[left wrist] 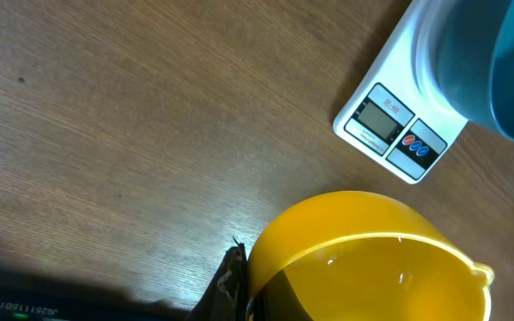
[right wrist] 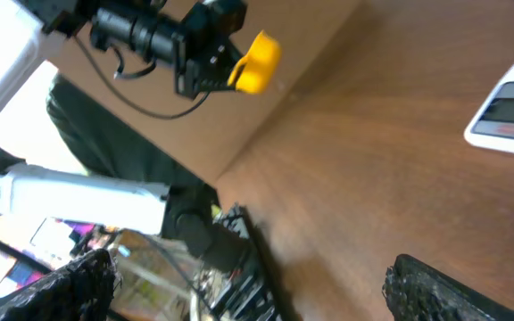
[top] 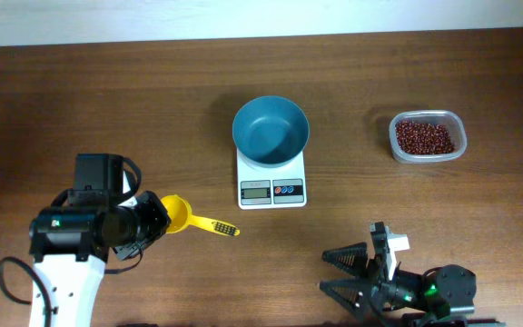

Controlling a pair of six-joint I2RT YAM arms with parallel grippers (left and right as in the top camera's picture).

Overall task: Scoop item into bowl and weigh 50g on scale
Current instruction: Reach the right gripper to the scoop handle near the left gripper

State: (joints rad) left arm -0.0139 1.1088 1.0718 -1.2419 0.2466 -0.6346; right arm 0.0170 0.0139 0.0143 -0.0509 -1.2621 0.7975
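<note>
1. Two grippers, two states: the left gripper (top: 155,219) is clamped tight on a yellow scoop (top: 179,213), left of and nearer than the scale (top: 271,186). The right gripper (top: 343,272) is spread wide and empty, right of and nearer than the scale.
2. The beans (top: 425,137) sit in a clear tub (top: 461,136), well apart to the scale's right. The bowl (top: 271,130) rests on the scale and looks empty, so no scooping has been done.
3. Risk: the scoop is on the far side of the scale from the beans. A low or direct sweep across could clip the bowl, shove it off centre or nudge the scale.
4. Risk: the grip seems to be at the cup end, with the handle pointing away towards the scale. Digging into the beans could twist the scoop in the jaws or spill its load.
5. Risk: the tub looks light and may slide when pushed; the free right gripper could steady it.
6. Risk: beans tip out in a rush, so overshooting the weight is likely. The display (left wrist: 381,118) cannot be read, so whether it is zeroed is unknown.
</note>
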